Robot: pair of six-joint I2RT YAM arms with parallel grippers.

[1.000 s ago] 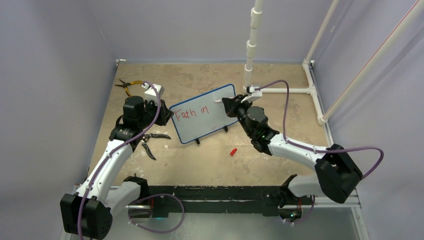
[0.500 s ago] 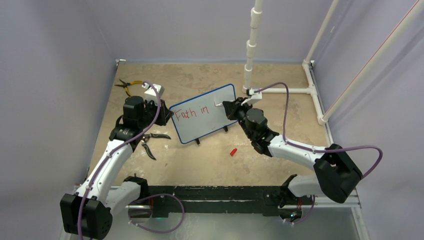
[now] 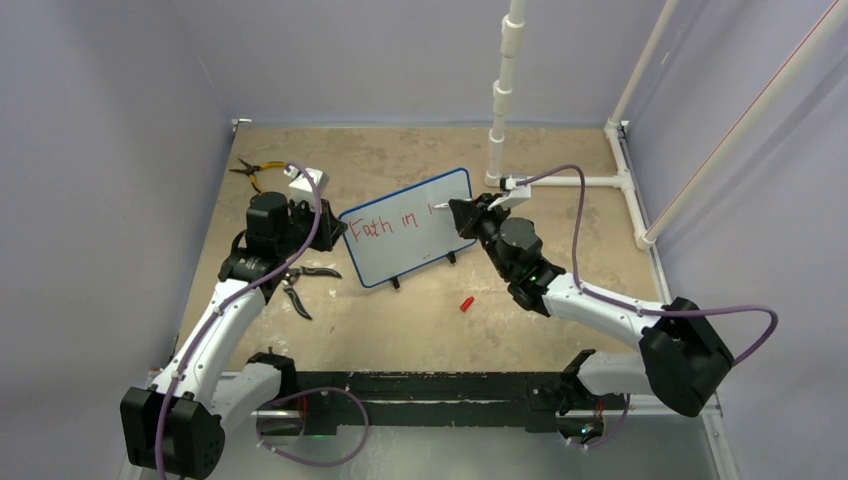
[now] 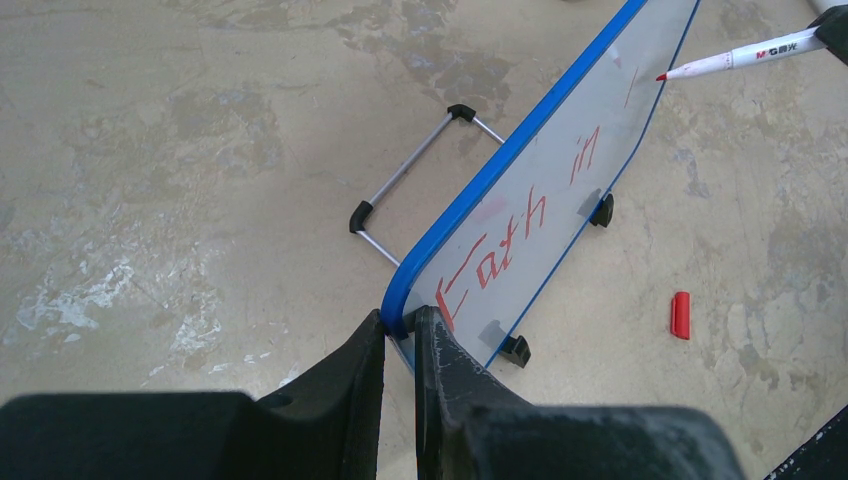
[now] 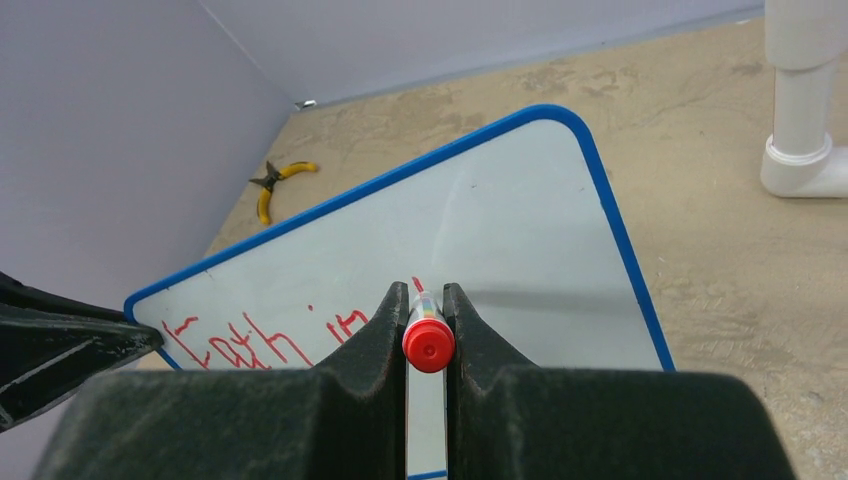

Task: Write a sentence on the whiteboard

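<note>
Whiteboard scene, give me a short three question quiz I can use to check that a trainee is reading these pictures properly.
1. True or false: the left gripper is shut on the corner of the whiteboard.
2. What does the right gripper hold? A an eraser; B a marker; C a sponge.
3. In a few words, where does the red cap lie?

Key: 1 true. 2 B. 3 On the table, in front of the whiteboard on the arms' side, apart from it.
</note>
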